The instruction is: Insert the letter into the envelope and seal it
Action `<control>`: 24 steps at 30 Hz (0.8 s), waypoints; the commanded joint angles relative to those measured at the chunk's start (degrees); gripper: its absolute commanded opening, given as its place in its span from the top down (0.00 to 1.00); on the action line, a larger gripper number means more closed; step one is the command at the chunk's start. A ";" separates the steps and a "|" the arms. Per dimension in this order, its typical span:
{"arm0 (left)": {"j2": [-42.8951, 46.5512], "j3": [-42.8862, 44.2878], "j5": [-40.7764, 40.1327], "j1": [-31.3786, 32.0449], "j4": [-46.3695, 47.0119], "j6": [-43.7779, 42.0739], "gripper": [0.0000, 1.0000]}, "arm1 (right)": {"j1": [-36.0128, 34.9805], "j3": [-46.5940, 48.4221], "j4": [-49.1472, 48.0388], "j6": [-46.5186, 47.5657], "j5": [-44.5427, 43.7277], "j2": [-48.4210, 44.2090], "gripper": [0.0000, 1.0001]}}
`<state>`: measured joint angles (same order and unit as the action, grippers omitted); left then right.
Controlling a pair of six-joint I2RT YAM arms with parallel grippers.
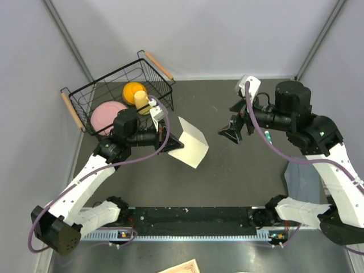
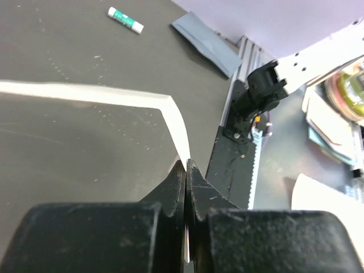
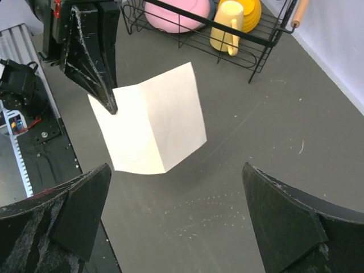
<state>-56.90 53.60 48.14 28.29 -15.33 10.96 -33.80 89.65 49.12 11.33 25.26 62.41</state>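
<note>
The left claw (image 1: 172, 145) is pinching the left edge of the folded cream letter (image 1: 192, 146), holding it tilted above the desk (image 1: 227, 176) at the centre of the overhead frame. The right claw (image 1: 232, 132) is hanging spread wide to the letter's right, apart from it, with bare desk lying between and below them. A wire basket (image 1: 77, 94) of dishes is crowding the left claw from the upper left. The blue-grey envelope (image 2: 207, 40) is lying flat by the desk's edge rail, with a glue stick (image 2: 126, 20) lying near it.
</note>
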 commanded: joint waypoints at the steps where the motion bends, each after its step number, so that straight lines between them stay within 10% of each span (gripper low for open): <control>1: -1.54 -0.43 5.98 -0.43 12.06 9.95 1.00 | 1.37 4.75 9.49 3.95 1.63 4.47 0.01; 17: -2.77 -3.94 16.11 -0.26 32.81 18.83 1.00 | -4.16 -0.60 6.07 13.53 17.46 8.08 0.02; 24: -2.60 -5.79 19.45 0.27 42.48 21.65 1.00 | -6.98 -2.99 4.93 14.77 17.02 7.99 0.32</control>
<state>-59.92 48.95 64.27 28.18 17.21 29.91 -39.59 86.61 56.34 23.86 41.21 71.46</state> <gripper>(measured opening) 0.009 0.799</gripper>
